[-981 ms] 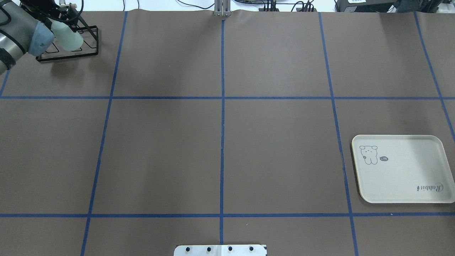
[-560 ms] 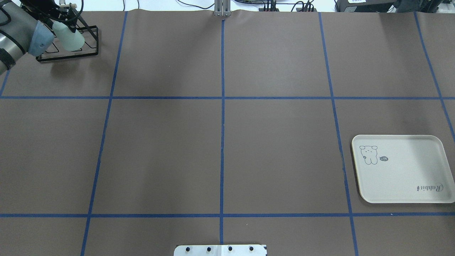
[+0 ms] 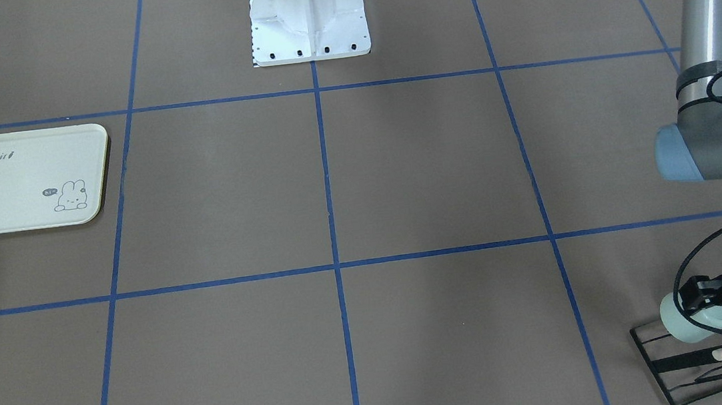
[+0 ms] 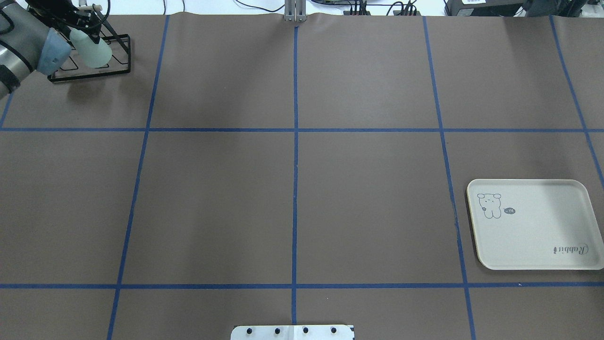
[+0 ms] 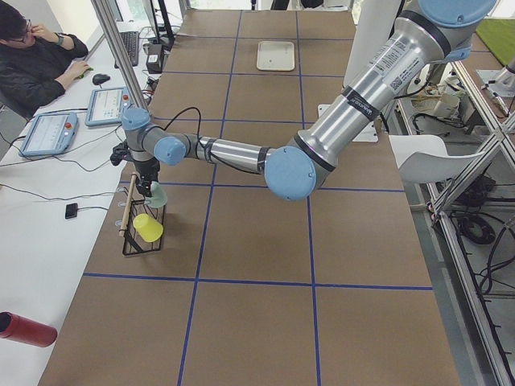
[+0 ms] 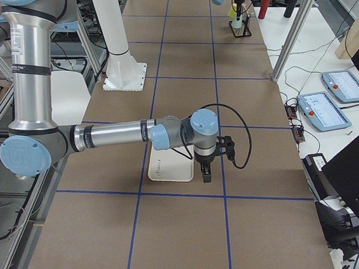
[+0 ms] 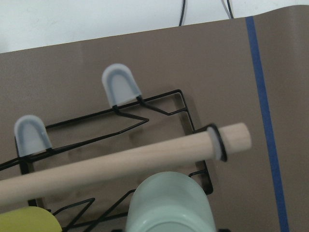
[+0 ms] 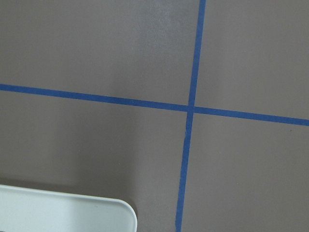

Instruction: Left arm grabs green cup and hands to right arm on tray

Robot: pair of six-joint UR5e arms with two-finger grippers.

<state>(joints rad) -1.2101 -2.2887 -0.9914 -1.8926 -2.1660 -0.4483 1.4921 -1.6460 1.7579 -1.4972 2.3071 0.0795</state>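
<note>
My left gripper (image 3: 707, 301) is at the black wire rack (image 3: 700, 365) in the table's far left corner. It is closing on the pale mint-green cup (image 3: 682, 322), which lies on its side just above the rack. The cup also shows in the overhead view (image 4: 92, 49) and at the bottom of the left wrist view (image 7: 169, 205). The cream tray (image 4: 533, 226) lies flat and bare at the near right. My right gripper (image 6: 205, 172) hangs over the table just beside the tray's (image 6: 169, 167) corner. It shows only in the exterior right view, so I cannot tell if it is open or shut.
The rack also holds a yellow cup (image 5: 147, 227) and a wooden dowel (image 7: 120, 164). The robot base plate (image 3: 308, 20) stands mid-table on the robot's side. An operator (image 5: 36, 60), tablets and cables are beyond the far edge.
The green cup has shifted very slightly as the left gripper closes over the rack. The tray has not moved.
</note>
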